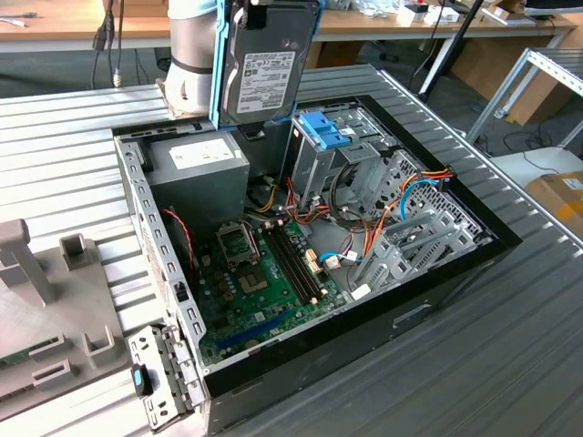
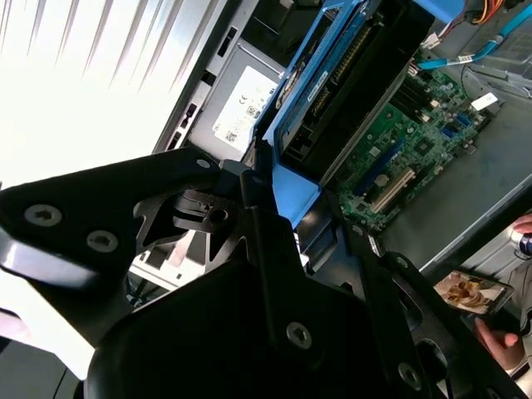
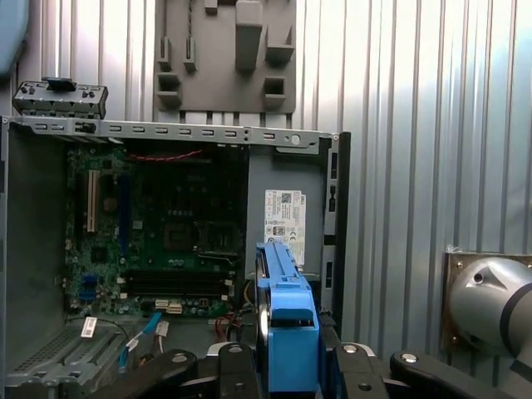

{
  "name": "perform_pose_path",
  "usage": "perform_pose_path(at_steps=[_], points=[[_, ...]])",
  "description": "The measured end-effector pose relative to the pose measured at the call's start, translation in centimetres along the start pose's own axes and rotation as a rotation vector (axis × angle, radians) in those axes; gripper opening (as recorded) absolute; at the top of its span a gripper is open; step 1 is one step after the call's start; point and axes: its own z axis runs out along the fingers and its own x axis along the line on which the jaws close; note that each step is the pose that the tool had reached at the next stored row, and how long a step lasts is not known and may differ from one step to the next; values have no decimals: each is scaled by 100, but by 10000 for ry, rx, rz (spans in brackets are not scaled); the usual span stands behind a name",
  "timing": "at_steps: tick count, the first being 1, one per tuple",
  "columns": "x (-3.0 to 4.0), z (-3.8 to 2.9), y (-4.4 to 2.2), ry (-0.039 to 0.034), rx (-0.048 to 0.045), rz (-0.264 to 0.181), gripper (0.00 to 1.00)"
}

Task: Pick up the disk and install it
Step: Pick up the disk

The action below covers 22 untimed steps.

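The disk, a dark grey drive in a bright blue carrier frame, hangs upright above the back of the open computer case, just over the power supply. In the first wrist view my gripper is shut on the disk, with a black finger on either side of the blue frame. In the second wrist view the disk juts out from the gripper over the green motherboard. The metal drive cage with its blue clip stands to the exterior view's right of the disk.
Cables and metal brackets crowd the case's right half in the exterior view. A grey fixture and a loose metal bracket lie to the case's left. A person's hand holds a phone beside the case.
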Motion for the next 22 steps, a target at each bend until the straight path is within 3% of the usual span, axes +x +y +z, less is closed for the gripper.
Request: perform_pose_path(at_steps=[7,17,22], points=[[54,0,-49,-1,1,0,37],[56,0,-53,0,1,0,37],[91,-2,-62,0,0,0,37]])
